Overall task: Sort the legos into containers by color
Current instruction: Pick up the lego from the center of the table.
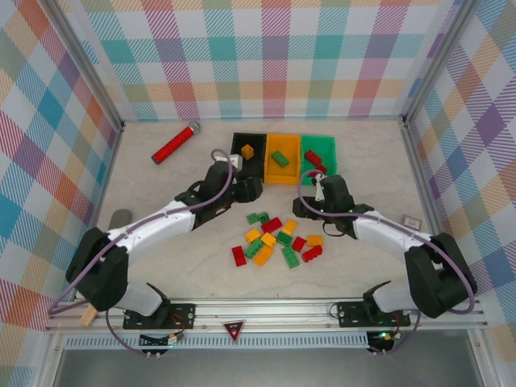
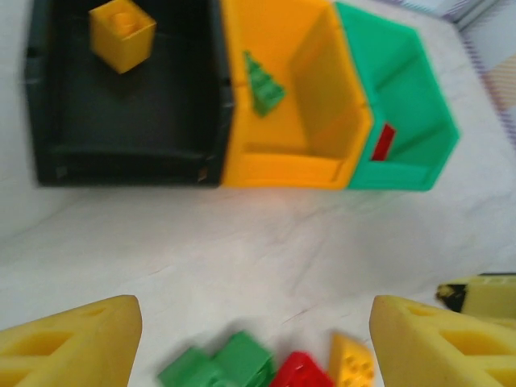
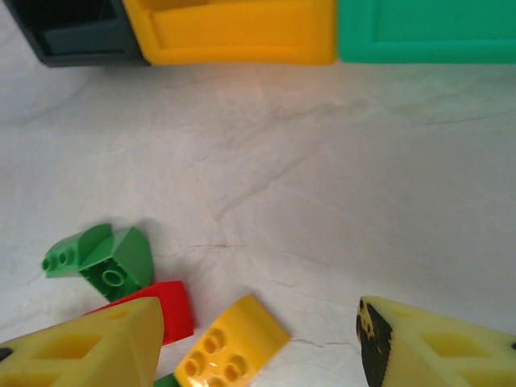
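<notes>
Your left tool (image 2: 255,326) and right tool (image 3: 258,343) are both open, holding nothing. Bricks (image 1: 276,239) lie loose on the worktop (image 1: 201,266) near the bins (image 2: 282,171).

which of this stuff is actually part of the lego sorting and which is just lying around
Part of the job: loose legos, black bin, orange bin, green bin.
Just lying about: red cylinder with silver end, grey object near the left wall, small tag near the right wall.
</notes>
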